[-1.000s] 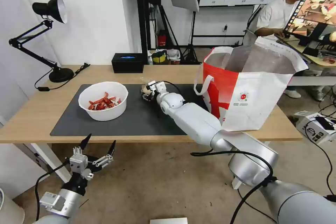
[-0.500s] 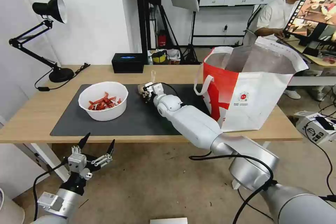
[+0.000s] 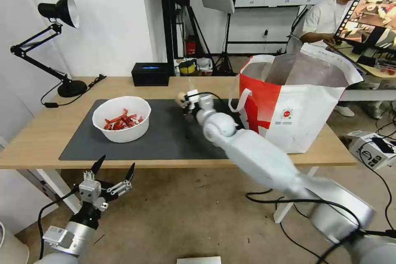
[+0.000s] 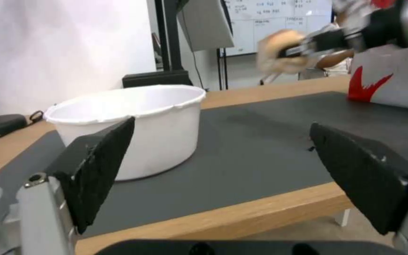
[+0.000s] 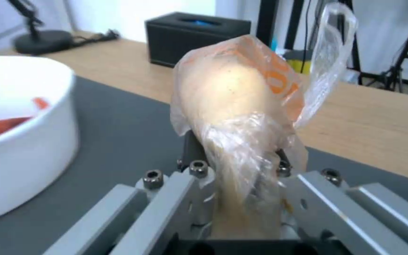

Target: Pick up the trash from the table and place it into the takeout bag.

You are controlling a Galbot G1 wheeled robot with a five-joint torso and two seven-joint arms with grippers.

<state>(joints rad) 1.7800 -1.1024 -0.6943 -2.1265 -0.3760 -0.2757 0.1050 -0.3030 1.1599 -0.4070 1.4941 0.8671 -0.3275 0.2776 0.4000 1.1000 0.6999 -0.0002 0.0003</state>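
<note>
— Where's the baggie? (image 5: 242,106)
— Clamped in the right gripper (image 3: 184,100), lifted above the dark mat at frame centre, just left of the takeout bag (image 3: 295,103), whose white strap hangs nearest it.
— And the left gripper? (image 3: 113,172)
— Spread wide, lower left, below the table (image 3: 37,140) edge.
— Anything else around?
— The white bowl (image 3: 122,118) of chili scraps, left on the mat; a black box (image 3: 150,74) behind

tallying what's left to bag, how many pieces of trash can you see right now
2: the white bowl of chili scraps sits on the mat, and the baggie is held above the mat in the right claw. More may be hidden inside the takeout bag.
</note>
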